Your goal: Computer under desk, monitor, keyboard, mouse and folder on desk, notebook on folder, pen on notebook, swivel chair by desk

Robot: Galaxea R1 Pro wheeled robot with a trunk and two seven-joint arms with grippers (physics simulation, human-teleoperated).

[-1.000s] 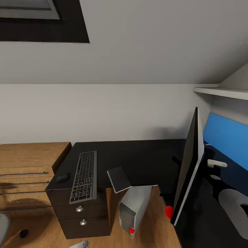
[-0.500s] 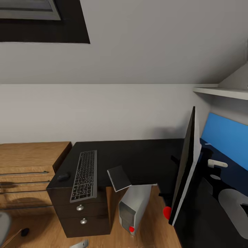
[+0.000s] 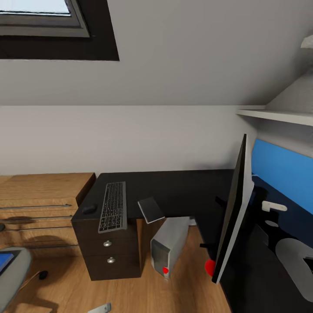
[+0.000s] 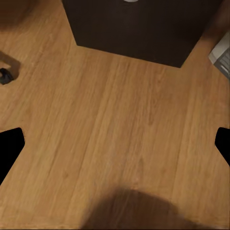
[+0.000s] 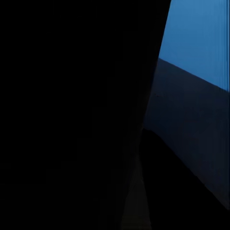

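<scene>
Left gripper (image 4: 115,143) hangs jaws wide apart over bare floor, drawer unit (image 4: 134,26) at its 12 o'clock. Right one, can't tell. Monitor (image 3: 232,213) close at 3 o'clock, keyboard (image 3: 113,206) on desk (image 3: 182,191) farther, 10 o'clock.

The left tool (image 4: 115,143) shows as two flat black fingertips (image 4: 9,146) with angled, cut-off corners, plain and unmarked, at opposite edges of its wrist view.

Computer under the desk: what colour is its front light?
Red. The light sits low on the computer, clearest in the head view.
</scene>
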